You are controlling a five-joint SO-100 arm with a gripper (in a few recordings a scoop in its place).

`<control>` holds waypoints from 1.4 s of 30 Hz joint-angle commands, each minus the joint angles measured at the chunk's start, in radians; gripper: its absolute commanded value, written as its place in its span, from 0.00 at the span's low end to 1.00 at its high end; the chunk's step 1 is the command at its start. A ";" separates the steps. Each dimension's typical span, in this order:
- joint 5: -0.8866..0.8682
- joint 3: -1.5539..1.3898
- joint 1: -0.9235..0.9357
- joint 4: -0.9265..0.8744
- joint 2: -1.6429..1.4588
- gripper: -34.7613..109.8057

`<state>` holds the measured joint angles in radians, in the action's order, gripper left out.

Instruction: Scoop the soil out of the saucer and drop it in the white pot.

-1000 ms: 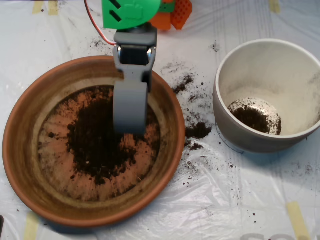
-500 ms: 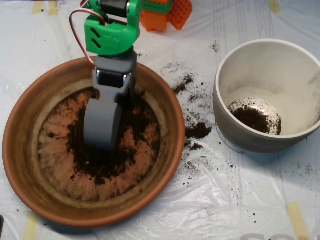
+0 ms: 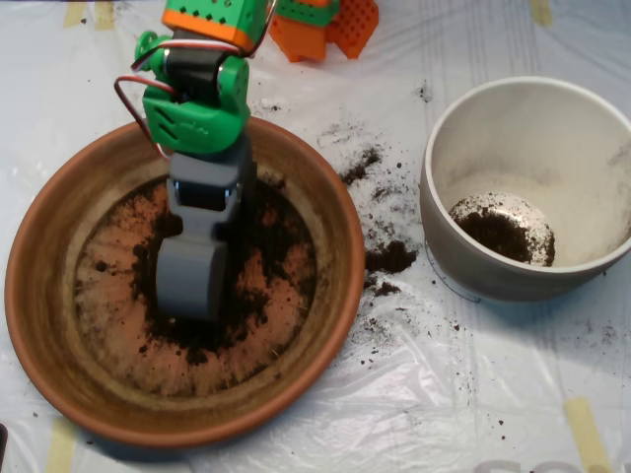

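Gripper [image 3: 190,286], openness unclear, has shifted left and down into soil [image 3: 266,246] in saucer [image 3: 39,296].

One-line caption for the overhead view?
Grey tool down in the soil inside the saucer; white pot to its right.

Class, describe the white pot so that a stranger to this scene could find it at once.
Start at the big terracotta saucer on the left, then look right across the spilled soil on the plastic sheet. The white pot stands there: smaller, deep-walled, off-white, with a small dark patch of soil at its bottom.
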<state>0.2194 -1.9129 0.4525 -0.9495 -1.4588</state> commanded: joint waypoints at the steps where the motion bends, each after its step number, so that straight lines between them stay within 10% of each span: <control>1: 0.031 0.110 0.011 -0.080 0.046 0.60; 13: 0.127 0.344 0.005 -0.275 0.256 0.53; 18: 0.118 0.360 0.021 -0.238 0.270 0.35; 42: 0.101 0.117 -0.044 0.054 -0.117 0.24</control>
<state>0.3237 -1.7794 0.4080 -0.9373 -1.4036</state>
